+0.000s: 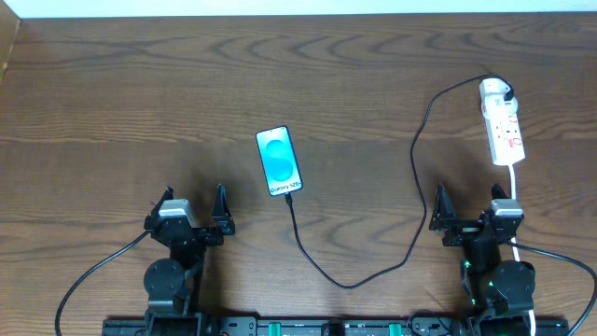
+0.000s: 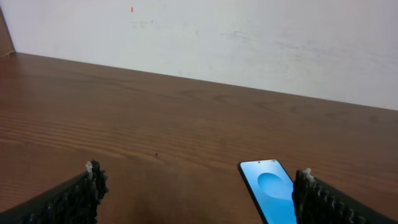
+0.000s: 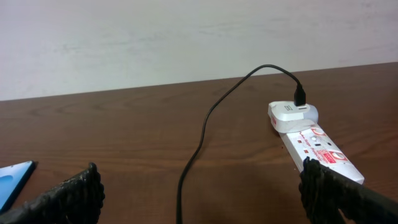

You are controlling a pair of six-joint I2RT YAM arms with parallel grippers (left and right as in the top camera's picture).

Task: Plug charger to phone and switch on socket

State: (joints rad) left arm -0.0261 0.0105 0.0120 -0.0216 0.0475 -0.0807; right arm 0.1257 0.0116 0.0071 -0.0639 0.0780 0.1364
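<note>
Overhead: the phone (image 1: 280, 161) lies screen-up mid-table. The black charger cable (image 1: 415, 159) loops from its near edge to the white power strip (image 1: 505, 131) at the right. Whether the tip is seated cannot be told. The left gripper (image 1: 194, 207) and right gripper (image 1: 466, 207) stand spread wide, empty.

Left wrist: the phone sits ahead and to the right, so brace its long edges first.

Right wrist: the adapter (image 3: 292, 115) sits in the strip's far end. Press the red-marked switch straight down with one fingertip.
</note>
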